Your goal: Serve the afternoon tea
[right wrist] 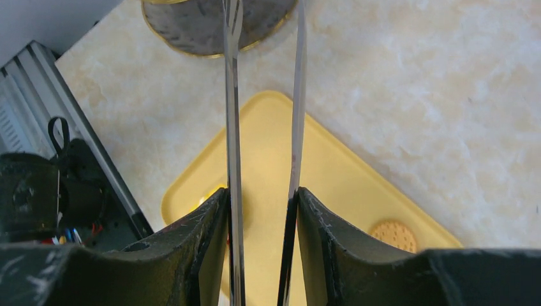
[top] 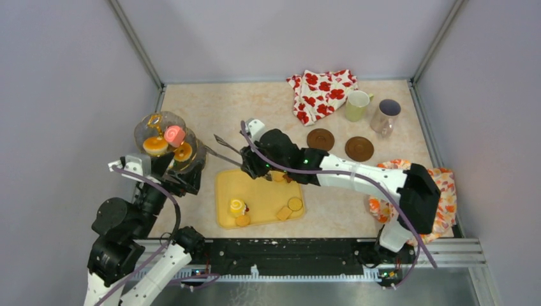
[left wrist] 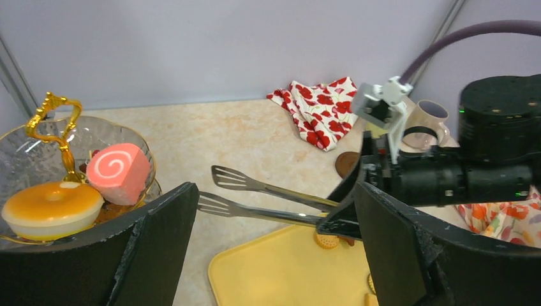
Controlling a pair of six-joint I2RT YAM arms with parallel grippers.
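1. The right gripper [right wrist: 263, 210] grips the long metal tongs [right wrist: 233, 127], which carry nothing; their tips hang just past the far-left corner of the flat yellow plastic tray [top: 268, 191]
2. The left gripper [left wrist: 273, 210] is wide open, left of the tray, beside the glass stand [top: 141, 131]
3. A pink swirl roll [top: 173, 134] lies on that stand; a yellow swirl roll [top: 237, 206] and round biscuits [top: 295, 203] are on the tray
4. Probably sweets are going to the stand; next the tongs must lower onto a tray sweet and squeeze gently
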